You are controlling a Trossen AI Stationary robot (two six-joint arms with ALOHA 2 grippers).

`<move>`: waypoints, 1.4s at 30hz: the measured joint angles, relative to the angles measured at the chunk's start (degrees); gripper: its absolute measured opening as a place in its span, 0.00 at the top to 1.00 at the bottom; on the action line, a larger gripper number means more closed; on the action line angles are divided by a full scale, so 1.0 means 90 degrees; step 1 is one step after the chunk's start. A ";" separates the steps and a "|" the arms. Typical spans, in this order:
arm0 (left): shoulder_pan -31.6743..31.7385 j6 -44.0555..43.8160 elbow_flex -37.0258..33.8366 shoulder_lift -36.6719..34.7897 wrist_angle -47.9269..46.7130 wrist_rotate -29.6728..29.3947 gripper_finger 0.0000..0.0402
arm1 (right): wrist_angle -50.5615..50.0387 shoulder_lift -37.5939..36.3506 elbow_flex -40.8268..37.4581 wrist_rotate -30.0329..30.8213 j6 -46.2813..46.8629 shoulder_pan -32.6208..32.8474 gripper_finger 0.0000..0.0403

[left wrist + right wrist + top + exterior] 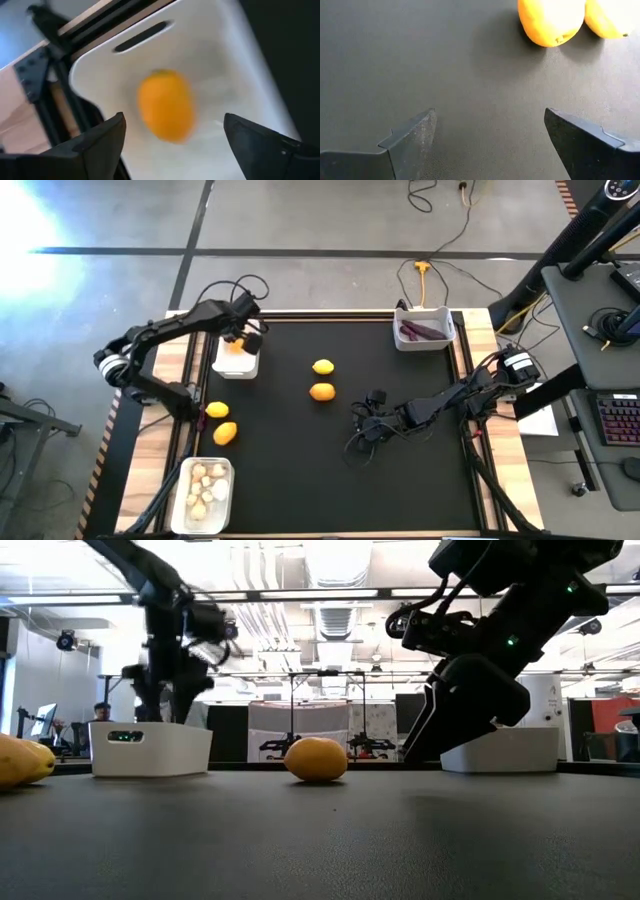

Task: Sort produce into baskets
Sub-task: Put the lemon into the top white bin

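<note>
An orange fruit [166,105] shows blurred inside the far-left white basket [237,362], whose wall has a slot handle [142,36]. My left gripper [173,120] hangs open just above this basket [150,748], fingers on either side of the fruit and apart from it. Two yellow-orange fruits [323,367] [322,391] lie mid-table. My right gripper [490,115] stands open a little short of them [551,22], low over the mat, with nothing between its fingers. Two more fruits [217,410] [225,433] lie at the left.
A basket [205,492] with several whitish lumpy pieces sits at the near left. Another basket [425,330] with dark purple pieces sits at the far right. Light wooden strips [190,360] border the black mat [300,470], and cables trail by the right arm [480,395].
</note>
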 joint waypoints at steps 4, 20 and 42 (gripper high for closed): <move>-0.0568 0.0053 0.0489 -0.0365 -0.0008 0.0533 0.20 | 0.0006 0.0000 0.0000 0.0005 0.0003 -0.0002 0.10; -0.3619 0.0995 -0.0623 0.0345 0.5882 0.0635 0.20 | -0.0522 -0.0429 0.0002 0.0236 0.0005 -0.0100 0.10; -0.2785 0.2041 -0.0626 0.2892 0.7815 0.1768 0.37 | -0.0359 -0.0753 0.0012 0.0159 0.0006 -0.0100 0.10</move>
